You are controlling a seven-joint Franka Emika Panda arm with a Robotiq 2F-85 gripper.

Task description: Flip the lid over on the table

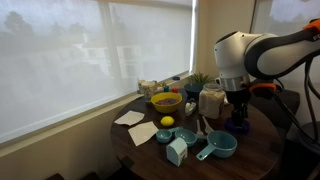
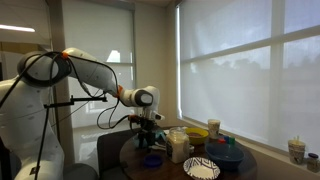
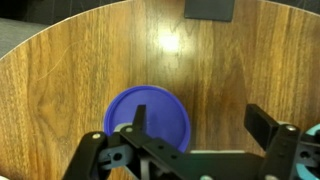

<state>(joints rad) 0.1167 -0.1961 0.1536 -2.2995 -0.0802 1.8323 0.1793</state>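
Note:
The dark blue round lid (image 3: pixel 150 112) lies flat on the brown wooden table (image 3: pixel 80 70), near its edge. My gripper (image 3: pixel 198 112) hovers just above it, open and empty. One finger is over the lid's middle and the other is over bare wood to the right. In both exterior views the gripper (image 1: pixel 238 112) (image 2: pixel 150 138) points down at the table's side. The lid (image 1: pixel 240 128) (image 2: pixel 152 160) shows as a small blue patch below it.
On the table stand a yellow bowl (image 1: pixel 166 101), a lemon (image 1: pixel 167 122), teal handled cups (image 1: pixel 218 147), a pale blue block (image 1: pixel 177 151), white napkins (image 1: pixel 142 132) and a white cup (image 1: pixel 210 100). A striped bowl (image 2: pixel 201 168) sits near the table edge. A dark object (image 3: pixel 210 8) lies beyond the lid.

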